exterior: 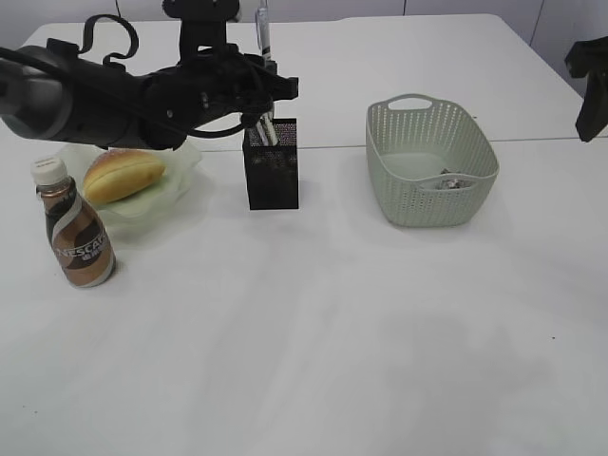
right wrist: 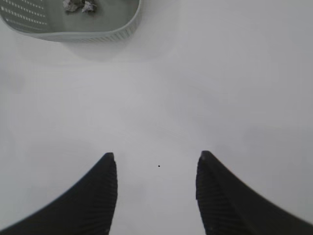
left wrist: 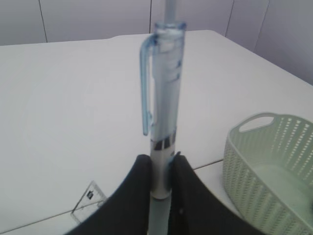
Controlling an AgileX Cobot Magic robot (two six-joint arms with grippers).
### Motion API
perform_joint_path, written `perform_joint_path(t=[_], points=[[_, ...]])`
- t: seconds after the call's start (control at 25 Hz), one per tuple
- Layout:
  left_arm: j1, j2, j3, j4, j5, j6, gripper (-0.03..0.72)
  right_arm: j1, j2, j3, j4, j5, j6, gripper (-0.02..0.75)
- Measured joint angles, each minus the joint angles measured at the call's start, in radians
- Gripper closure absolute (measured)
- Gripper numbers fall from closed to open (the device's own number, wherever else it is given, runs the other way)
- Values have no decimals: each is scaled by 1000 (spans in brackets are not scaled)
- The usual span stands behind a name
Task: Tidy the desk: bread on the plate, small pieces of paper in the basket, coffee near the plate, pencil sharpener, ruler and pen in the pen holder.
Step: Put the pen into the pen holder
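White and smooth, the surface point(exterior: 332, 361) fills most of the exterior view, with a thin seam running across it behind the objects.

Above the pen holder point(exterior: 272, 164), just left of the frame's centre, the pen point(left wrist: 164, 112) stands upright, a clear barrel with a pale blue clip. The left claw point(left wrist: 161, 183) is clenched on its lower barrel, one black finger on each side, so most of the pen rises above the grip. In the exterior view the pen's top point(exterior: 263, 28) shows above the dark left arm, and the claw sits directly over the holder's open mouth. The clear ruler point(left wrist: 89, 199) shows in the lower left of the left wrist view; in the exterior view light strips stand inside the holder.

To the left of the holder, the bread point(exterior: 123, 175) lies on the pale green plate point(exterior: 180, 185). The coffee point(exterior: 78, 237) stands upright just in front of the plate, at the left edge of the frame.

To the right of the holder, well apart from it, sits the basket point(exterior: 432, 161), with crumpled small pieces of paper point(right wrist: 78, 6) lying on its floor.

The right claw point(right wrist: 157, 193) hangs released over bare surface, jaws spread wide with nothing between them, the basket's corner at the upper left of its view. In the exterior view the right arm shows only at the far right edge.
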Motion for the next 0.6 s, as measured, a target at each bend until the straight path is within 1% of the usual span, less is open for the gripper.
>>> perform_joint_path(t=[0.16,0.6], points=[[17,31,0,-4,0,-2,618,0,0,0,0,-2,0,353],[17,80,-1,-6,2,-8,618,0,0,0,0,-2,0,353]])
